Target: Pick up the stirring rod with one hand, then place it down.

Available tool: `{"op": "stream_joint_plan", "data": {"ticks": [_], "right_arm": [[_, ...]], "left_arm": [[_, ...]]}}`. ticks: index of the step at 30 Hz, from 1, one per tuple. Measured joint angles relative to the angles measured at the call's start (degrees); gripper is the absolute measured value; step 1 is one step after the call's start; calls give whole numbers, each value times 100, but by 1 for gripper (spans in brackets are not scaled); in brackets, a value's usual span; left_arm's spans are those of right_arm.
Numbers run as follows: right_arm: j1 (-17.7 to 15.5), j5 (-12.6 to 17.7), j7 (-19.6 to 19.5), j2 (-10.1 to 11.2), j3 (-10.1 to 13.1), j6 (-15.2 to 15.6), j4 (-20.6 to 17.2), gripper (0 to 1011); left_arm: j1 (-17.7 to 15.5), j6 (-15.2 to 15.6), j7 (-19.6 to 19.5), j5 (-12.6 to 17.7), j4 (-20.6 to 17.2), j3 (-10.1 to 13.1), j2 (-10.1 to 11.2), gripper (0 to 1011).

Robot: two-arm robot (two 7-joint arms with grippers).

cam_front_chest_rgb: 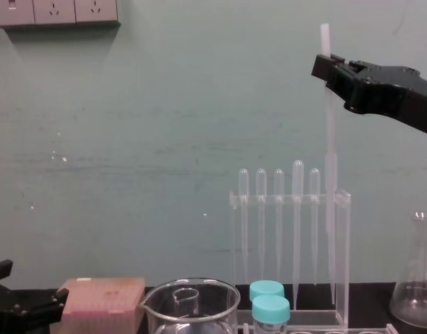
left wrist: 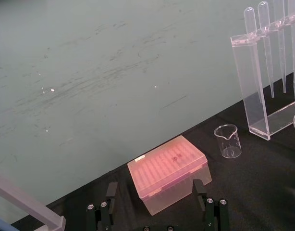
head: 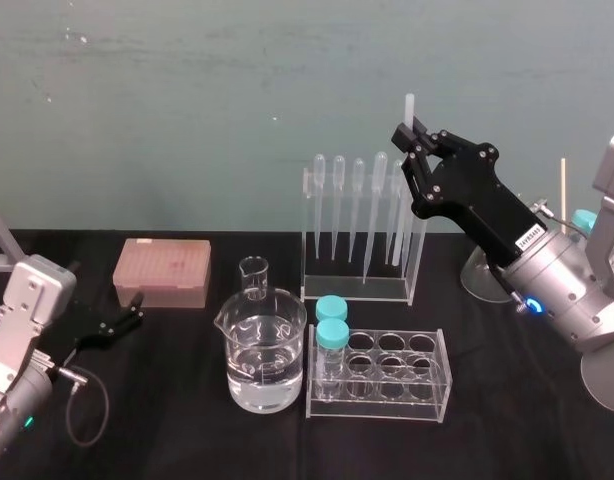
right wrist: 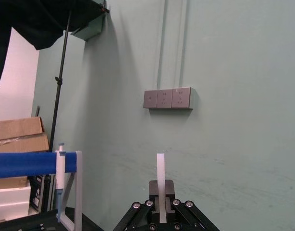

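Right end effector [head: 411, 132] clamps the stirring rod [cam_front_chest_rgb: 330, 125] upright at the rack's [head: 355, 291] 3 o'clock edge. Left end effector [head: 135, 312] sits wide.

Translucent matt plastic stirring rod [cam_front_chest_rgb: 330, 132]; glossy clear acrylic rack [head: 355, 290]

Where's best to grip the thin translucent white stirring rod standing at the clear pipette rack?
Near its top, from the right: the stirring rod stands upright, upper end free above the rack, where the right gripper pinches it. The left gripper idles low left.
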Motion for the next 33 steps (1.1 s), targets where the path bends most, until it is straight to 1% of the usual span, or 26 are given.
{"op": "stream_joint_plan", "data": {"ticks": [33], "right_arm": [[28, -13, 62, 31, -56, 44, 154, 65]], "left_arm": [[0, 0, 0, 0, 0, 0, 0, 1000]]}}
